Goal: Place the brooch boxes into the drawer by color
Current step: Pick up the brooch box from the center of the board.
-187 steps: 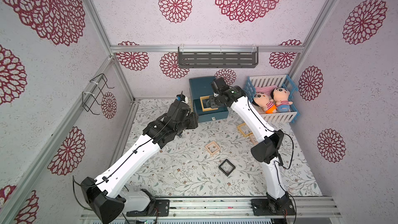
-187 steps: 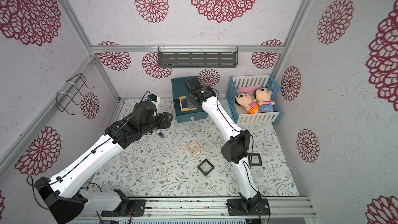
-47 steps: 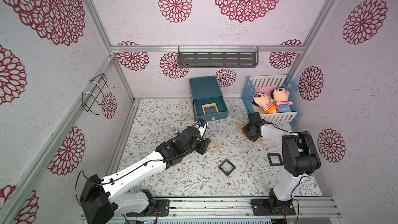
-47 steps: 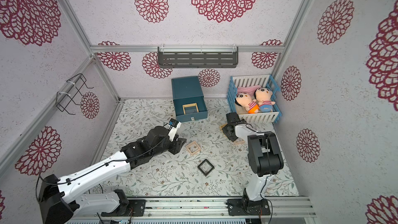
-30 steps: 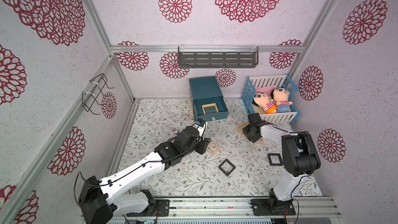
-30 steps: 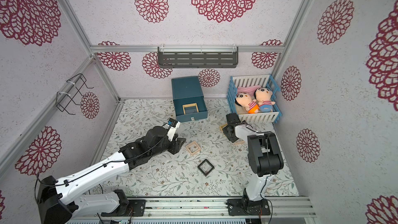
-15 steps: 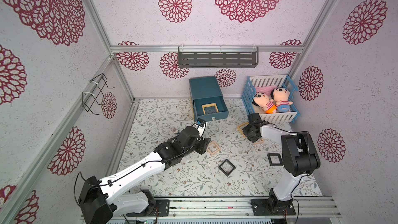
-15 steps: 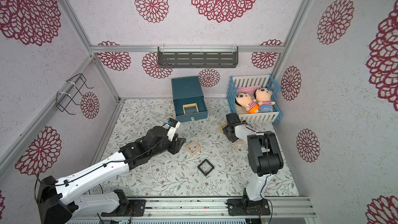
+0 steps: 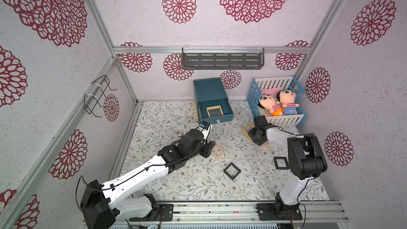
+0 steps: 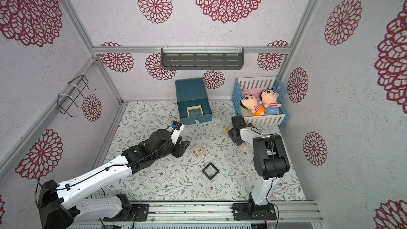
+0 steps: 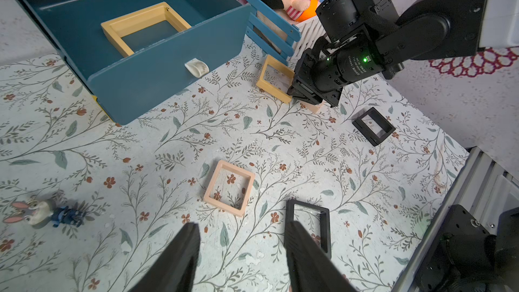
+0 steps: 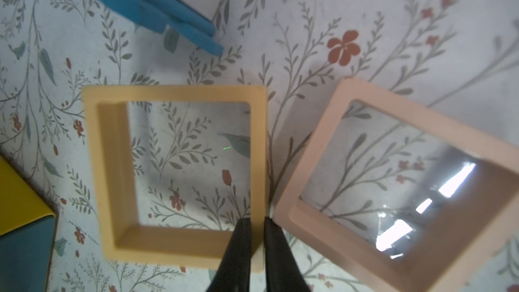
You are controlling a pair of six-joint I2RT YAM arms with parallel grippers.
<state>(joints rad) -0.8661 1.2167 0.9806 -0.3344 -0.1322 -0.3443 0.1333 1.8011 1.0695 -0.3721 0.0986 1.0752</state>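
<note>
The right end effector (image 12: 256,220) pinches one wall of the yellow brooch box (image 12: 174,169) on the desk (image 12: 351,4) — the left end effector (image 11: 241,224) hangs released near a pink brooch box (image 11: 229,188).

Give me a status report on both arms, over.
Left gripper open, empty. Right gripper shut on yellow brooch box at its wall, box on mat. Drawer open, second yellow box inside. Pink brooch box crowding the grip.

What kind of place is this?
Probably a robot test cell dressed as a nursery: wallpapered walls on aluminium framing, a blue-and-white crib holding two plush dolls, a teal drawer chest on a floral mat.
</note>
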